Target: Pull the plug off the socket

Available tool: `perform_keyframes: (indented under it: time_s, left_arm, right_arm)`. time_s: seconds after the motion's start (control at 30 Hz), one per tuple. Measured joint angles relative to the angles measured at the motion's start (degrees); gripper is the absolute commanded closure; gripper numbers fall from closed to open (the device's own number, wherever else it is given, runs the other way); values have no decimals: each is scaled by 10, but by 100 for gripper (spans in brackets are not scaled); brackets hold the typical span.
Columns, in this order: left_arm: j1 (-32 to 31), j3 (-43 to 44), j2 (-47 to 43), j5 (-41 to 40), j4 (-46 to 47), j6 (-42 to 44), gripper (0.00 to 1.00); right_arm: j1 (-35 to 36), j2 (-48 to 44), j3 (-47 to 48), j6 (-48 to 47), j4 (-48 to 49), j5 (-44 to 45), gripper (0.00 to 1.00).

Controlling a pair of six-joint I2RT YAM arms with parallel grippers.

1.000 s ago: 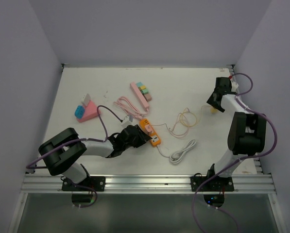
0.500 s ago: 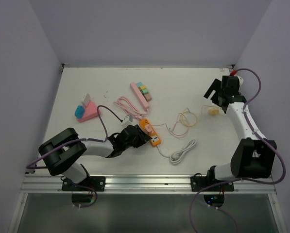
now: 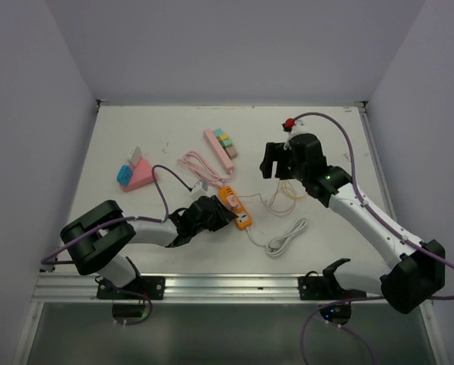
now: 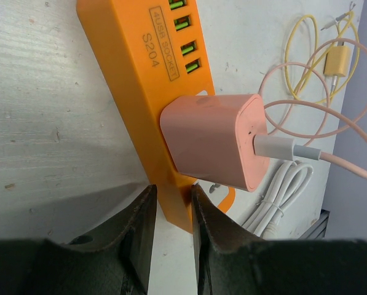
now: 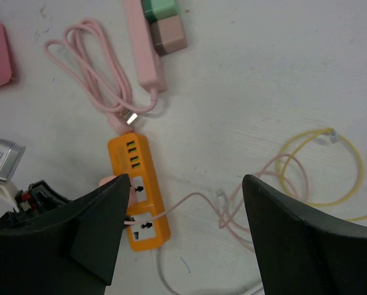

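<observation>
An orange power strip lies mid-table, and a pink plug with a pink cable is seated in one of its sockets. My left gripper is shut on the strip's side edge just below the plug, its fingers pinching the orange body. It shows in the top view left of the strip. My right gripper hovers well above the table, right of the strip, open and empty. In the right wrist view the strip lies below it, and the plug is half hidden behind one finger.
A pink strip with green and brown blocks and a coiled pink cable lie behind the orange strip. Yellow and pink cable loops and a bundled white cable lie to its right. A pink wedge with small plugs sits far left.
My right arm has swung from the far right corner leftward to over the cable loops near the strip. The left gripper and the strip have not moved.
</observation>
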Motion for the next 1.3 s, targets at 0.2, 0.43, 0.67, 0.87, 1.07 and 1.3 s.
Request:
perform_keyframes:
  time_s: [0.2, 0.43, 0.67, 0.87, 1.07, 1.3]
  left_arm:
    - [0, 0, 1, 0, 0, 0, 68]
    - [0, 0, 1, 0, 0, 0, 68]
    - [0, 0, 1, 1, 0, 0, 68]
    - [0, 0, 2, 1, 1, 0, 68]
    - [0, 1, 3, 1, 2, 0, 68]
    - [1, 3, 8, 4, 6, 0, 68]
  right_arm:
    - [106, 52, 1, 3, 3, 14, 26]
    - [199, 146, 20, 7, 0, 44, 30]
    - [229, 207, 30, 10, 5, 63, 44]
    - [235, 251, 32, 12, 15, 72, 49]
    - [241, 267, 32, 12, 24, 74, 77]
    - [241, 264, 32, 12, 21, 77, 100]
